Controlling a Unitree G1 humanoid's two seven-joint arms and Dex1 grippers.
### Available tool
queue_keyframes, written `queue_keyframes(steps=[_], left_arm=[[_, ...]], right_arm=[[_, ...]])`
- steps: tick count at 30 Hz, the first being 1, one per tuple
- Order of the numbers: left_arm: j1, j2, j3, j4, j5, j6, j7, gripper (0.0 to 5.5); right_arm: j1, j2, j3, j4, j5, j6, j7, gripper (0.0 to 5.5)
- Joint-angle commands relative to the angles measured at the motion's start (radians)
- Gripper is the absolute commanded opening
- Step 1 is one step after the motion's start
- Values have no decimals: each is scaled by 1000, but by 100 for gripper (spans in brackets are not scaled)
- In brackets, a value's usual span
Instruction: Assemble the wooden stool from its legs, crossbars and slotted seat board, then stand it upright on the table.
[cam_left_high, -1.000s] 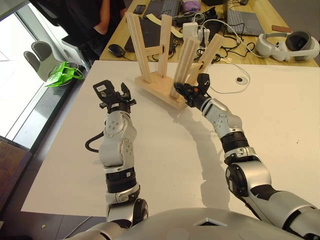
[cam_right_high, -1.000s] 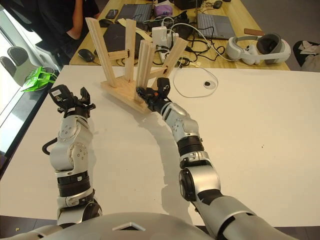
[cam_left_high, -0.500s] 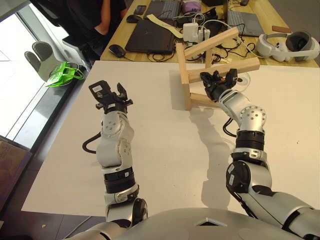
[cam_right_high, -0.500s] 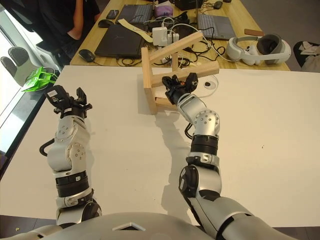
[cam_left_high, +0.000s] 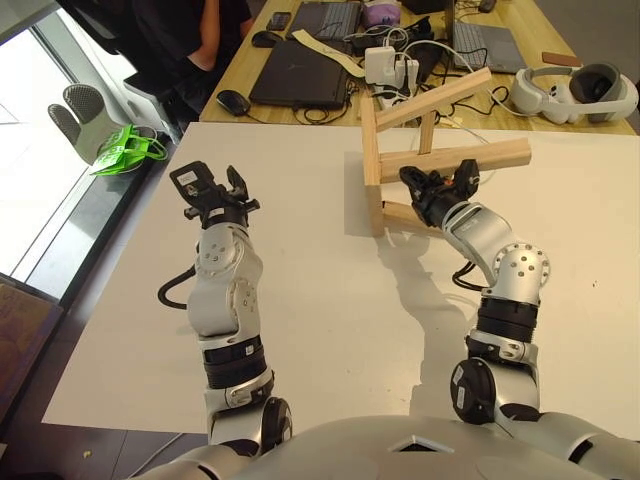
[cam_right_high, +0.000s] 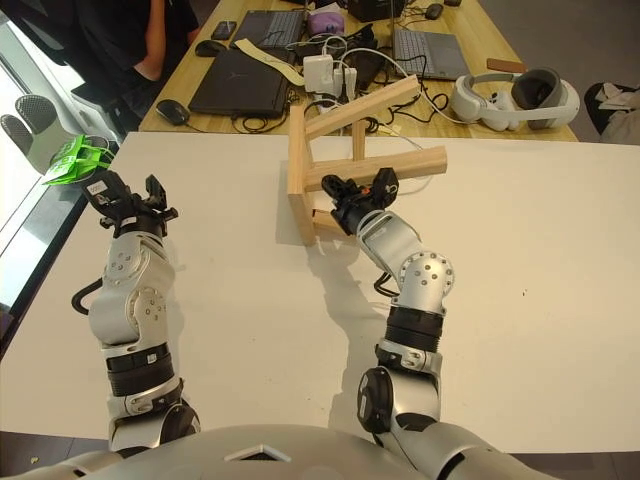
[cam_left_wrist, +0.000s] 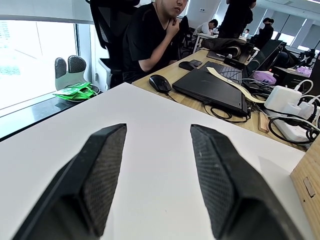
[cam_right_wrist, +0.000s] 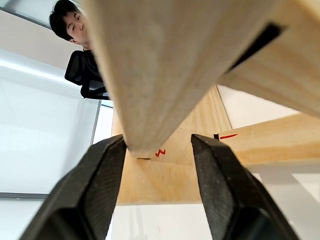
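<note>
On the white table (cam_left_high: 330, 340) the wooden stool (cam_left_high: 373, 165) lies on its side, seat board on edge and legs pointing toward the robot's right. The right gripper (cam_left_high: 440, 183) is at the stool just beside the seat board, its fingers pressed to either side of one leg (cam_right_wrist: 165, 60). The left gripper (cam_left_wrist: 157, 145) hangs over bare tabletop well to the left, fingers spread apart and holding nothing. Beyond the far edge, a wooden desk (cam_left_high: 235, 70) carries a closed laptop (cam_left_high: 300, 75), a mouse (cam_left_high: 233, 100), a white power strip (cam_left_high: 390, 65) with tangled cables, and a headset (cam_left_high: 580, 90). A green bag (cam_left_high: 125, 150) lies by the window.
</note>
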Motion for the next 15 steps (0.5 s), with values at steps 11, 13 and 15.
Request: queue_keyframes(steps=[11, 13, 15], left_arm=[[2, 1, -19, -8, 17, 4, -1, 238], [8, 3, -13, -14, 19, 3, 1, 238], [18, 1, -5, -23, 20, 2, 6, 238]], right_arm=[[102, 35, 103, -73, 433, -23, -11, 227], [104, -66, 151, -103, 476, 55, 16, 227], [88, -167, 187, -129, 515, 135, 63, 227]])
